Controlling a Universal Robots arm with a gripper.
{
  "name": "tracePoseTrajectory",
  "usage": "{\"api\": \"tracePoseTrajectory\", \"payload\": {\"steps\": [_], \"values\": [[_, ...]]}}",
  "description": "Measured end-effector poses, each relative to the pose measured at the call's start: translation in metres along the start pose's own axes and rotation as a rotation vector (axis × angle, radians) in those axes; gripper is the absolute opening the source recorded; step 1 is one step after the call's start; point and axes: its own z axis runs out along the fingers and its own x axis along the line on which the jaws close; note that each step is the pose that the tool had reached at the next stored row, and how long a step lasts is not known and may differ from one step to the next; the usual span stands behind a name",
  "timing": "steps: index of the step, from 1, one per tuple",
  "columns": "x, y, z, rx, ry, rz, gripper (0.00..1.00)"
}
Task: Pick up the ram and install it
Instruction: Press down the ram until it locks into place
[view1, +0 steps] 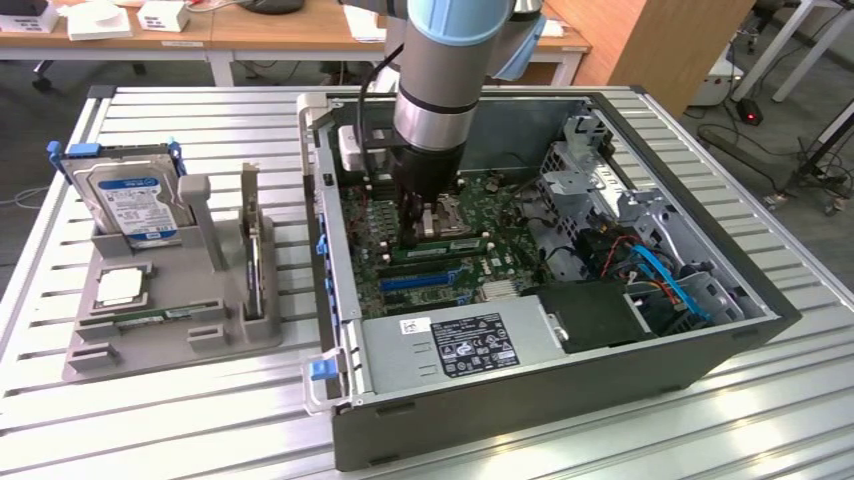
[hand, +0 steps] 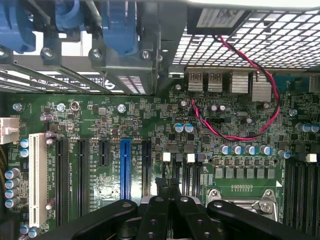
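Reaching down into the open computer case (view1: 534, 400), my arm (view1: 447, 80) holds my tool (view1: 424, 235) low over the green motherboard (view1: 441, 260), and the wrist view shows my tool (hand: 168, 186) with its black fingers (hand: 162, 187) pressed together, closed, with nothing that I can make out between them. The fingertips hang just above the board near the metal processor socket (hand: 245, 197), with the blue expansion slot (hand: 125, 167) and the white slot (hand: 34, 180) off to one side and a red and black wire pair (hand: 240, 137) looping across the board beyond. The ram (view1: 158, 316) lies flat in a low groove of the grey parts holder (view1: 174, 330) on the slatted metal surface (view1: 160, 430), well apart from my tool, on the exterior view's left of the case. In that same holder the hard drive (view1: 131, 205) with its blue label stands upright, the expansion card (view1: 251, 235) stands on edge beside it, and a square processor chip (view1: 120, 288) rests flat just by the ram. A power supply (view1: 461, 345) sits along the near wall of the case.
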Motion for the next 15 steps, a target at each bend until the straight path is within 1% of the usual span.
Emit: {"api": "tracePoseTrajectory", "payload": {"steps": [8,9,10,11,13,15], "values": [[0.000,0.0000,0.0019,-0.0001,0.0003,0.000,0.09],[0.000,-0.0004,0.0067,-0.0017,0.0030,0.000,0.09],[-0.001,-0.0005,0.0043,-0.0001,0.0006,0.001,0.09],[-0.001,-0.0006,0.0025,0.0034,-0.0027,0.001,0.09],[-0.001,-0.0002,-0.0044,0.0023,-0.0005,0.003,0.09],[-0.001,0.0000,-0.0108,0.0035,-0.0004,0.005,0.09]]}}
